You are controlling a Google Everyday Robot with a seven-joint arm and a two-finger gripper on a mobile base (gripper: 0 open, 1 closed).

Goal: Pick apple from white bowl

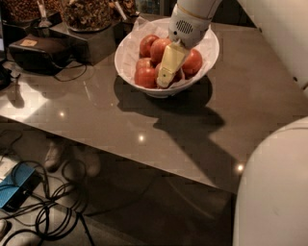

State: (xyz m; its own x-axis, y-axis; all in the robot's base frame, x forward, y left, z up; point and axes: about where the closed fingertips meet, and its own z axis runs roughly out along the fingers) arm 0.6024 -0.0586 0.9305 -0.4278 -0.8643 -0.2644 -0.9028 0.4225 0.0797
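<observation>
Jaws cannot be read: only 1 pale yellow side of the gripper (166, 74) shows, so I cannot tell whether they stand apart or closed on fruit. The dark table (96, 115) carries the white bowl (124, 57) near its far edge, with jars of nuts (86, 14) just beyond it to the left. The gripper sits low inside the bowl, angled down among the red apples (145, 77), its tip near the front rim. At least 5 apples show, packed touching. The step in hand looks like securing 1 apple. To do it well, straddle a single fruit at its widest part, avoid pinching the crinkled paper lining, close gently, then lift straight up so the neighbours do not roll out.
</observation>
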